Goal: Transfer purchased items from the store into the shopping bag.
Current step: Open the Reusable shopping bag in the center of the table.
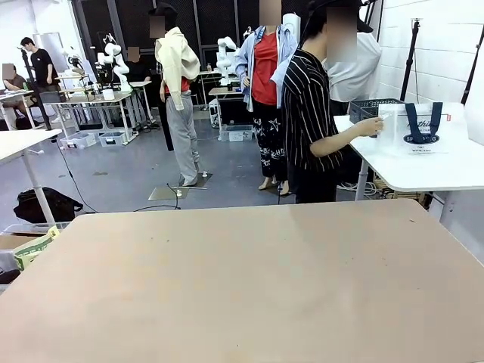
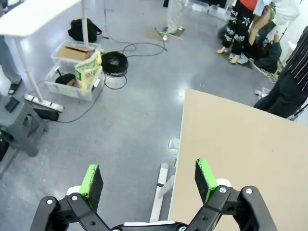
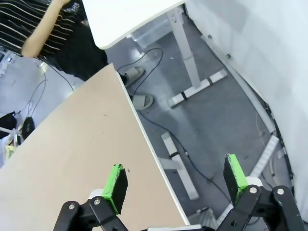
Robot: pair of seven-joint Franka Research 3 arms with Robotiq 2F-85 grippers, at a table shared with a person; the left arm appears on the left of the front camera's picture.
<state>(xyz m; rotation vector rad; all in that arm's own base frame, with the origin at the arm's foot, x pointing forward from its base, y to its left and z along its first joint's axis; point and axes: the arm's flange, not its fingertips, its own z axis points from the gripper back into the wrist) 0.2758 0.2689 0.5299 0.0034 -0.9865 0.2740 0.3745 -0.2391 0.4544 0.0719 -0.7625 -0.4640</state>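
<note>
Left fingers (image 2: 91,185) apart above floor (image 2: 120,134) beside tan surface (image 2: 240,144), right fingers (image 3: 115,187) apart over surface edge, person's hand (image 1: 370,126) at shopping bag (image 1: 420,130) next to dark basket (image 1: 361,110) on white surface (image 1: 423,170)

Place: a lab or workshop hall was indicated.
Floor: a bare grey floor (image 1: 113,178) was seen at centre left, and a cable coil (image 2: 114,61) was seen lying on it, upper left.
Furniture: white work tables (image 1: 94,98) were ranged at upper left, and storage crates (image 2: 72,84) were set beside a table leg.
</note>
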